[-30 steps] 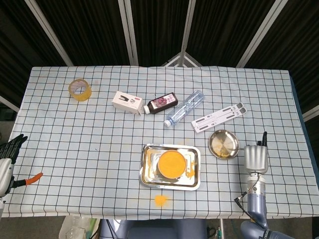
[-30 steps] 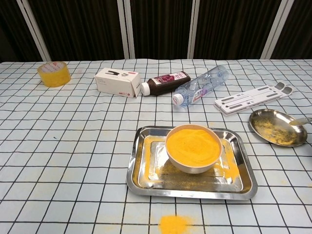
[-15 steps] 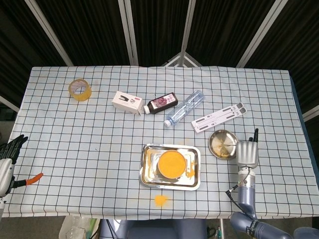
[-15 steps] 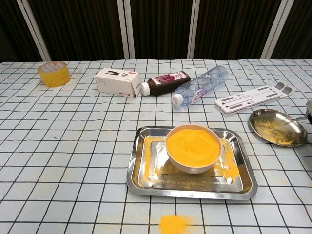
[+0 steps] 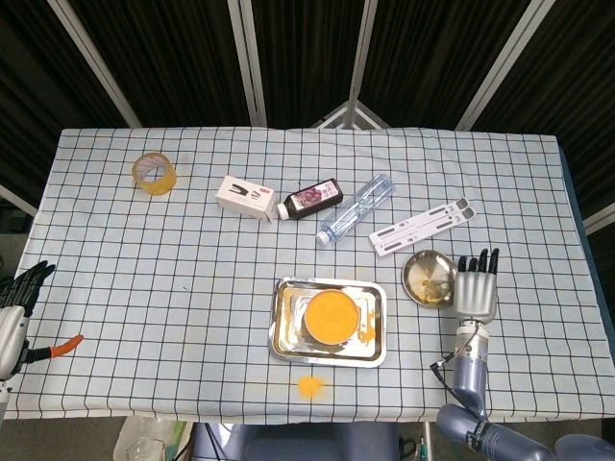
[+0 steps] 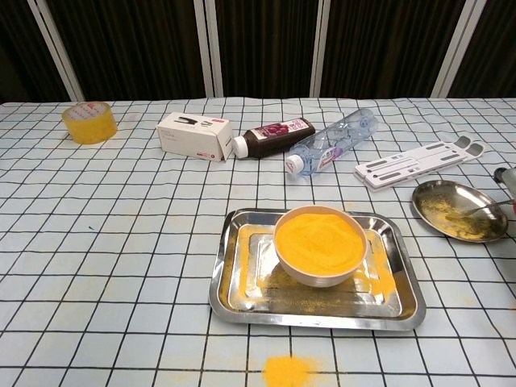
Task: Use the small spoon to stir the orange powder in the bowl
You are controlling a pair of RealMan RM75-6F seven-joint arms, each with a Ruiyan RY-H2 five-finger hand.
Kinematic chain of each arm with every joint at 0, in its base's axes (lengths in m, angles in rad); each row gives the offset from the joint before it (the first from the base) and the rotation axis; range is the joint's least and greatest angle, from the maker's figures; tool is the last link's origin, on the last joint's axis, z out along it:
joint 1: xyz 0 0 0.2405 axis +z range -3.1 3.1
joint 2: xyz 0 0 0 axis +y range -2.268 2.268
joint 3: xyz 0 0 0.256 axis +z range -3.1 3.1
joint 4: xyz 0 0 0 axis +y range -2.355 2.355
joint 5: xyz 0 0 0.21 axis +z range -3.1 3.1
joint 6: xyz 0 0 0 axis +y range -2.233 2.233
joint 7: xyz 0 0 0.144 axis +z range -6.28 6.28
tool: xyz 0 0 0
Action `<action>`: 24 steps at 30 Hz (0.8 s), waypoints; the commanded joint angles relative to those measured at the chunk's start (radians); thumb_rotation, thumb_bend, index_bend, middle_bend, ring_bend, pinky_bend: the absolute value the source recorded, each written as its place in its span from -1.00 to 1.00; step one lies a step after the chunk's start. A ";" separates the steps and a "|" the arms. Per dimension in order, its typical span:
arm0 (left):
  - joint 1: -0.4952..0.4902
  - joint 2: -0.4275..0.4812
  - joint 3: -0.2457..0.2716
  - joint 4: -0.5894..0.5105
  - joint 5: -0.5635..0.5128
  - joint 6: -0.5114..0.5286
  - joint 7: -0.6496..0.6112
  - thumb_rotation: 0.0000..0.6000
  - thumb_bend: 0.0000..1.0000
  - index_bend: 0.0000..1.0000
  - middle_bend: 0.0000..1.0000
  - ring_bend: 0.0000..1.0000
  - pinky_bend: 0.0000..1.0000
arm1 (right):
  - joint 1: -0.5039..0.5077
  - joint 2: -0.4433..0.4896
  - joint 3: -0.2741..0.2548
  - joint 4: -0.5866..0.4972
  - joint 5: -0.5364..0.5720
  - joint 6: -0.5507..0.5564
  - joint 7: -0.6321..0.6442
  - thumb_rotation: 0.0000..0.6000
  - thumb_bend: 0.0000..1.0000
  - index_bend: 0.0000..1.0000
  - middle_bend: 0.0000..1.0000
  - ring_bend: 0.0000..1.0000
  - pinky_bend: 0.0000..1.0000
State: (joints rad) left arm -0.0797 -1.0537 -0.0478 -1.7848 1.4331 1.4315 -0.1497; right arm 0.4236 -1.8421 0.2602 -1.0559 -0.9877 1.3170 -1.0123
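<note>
Counter, under a checked cloth, is carrying a tray holding the bowl of orange powder, unstirred. Small spoon is lying in the steel dish. Right robot hand, fingers spread, is gripping nothing just beside it; left robot hand, empty, is waiting at the counter's edge. Dark panels are lining the room behind.

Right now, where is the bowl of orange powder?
The bowl sits inside the metal tray near the table's front edge in the head view, left of the small metal dish.
</note>
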 commanded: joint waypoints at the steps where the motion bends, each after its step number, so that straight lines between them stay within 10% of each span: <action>1: 0.000 -0.001 0.000 0.000 0.002 0.002 0.002 1.00 -1.00 -1.00 -1.00 -1.00 -1.00 | -0.003 0.015 -0.001 -0.022 -0.002 0.014 -0.003 1.00 0.14 -1.00 -0.90 -1.00 -1.00; 24: 0.008 -0.010 0.006 0.009 0.010 0.016 0.030 1.00 -1.00 -1.00 -1.00 -1.00 -1.00 | -0.167 0.418 -0.130 -0.430 -0.162 0.149 0.149 1.00 -0.10 -1.00 -1.00 -1.00 -1.00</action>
State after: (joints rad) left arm -0.0719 -1.0634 -0.0416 -1.7754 1.4429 1.4474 -0.1197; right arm 0.2765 -1.4481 0.1507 -1.4640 -1.1295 1.4542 -0.8864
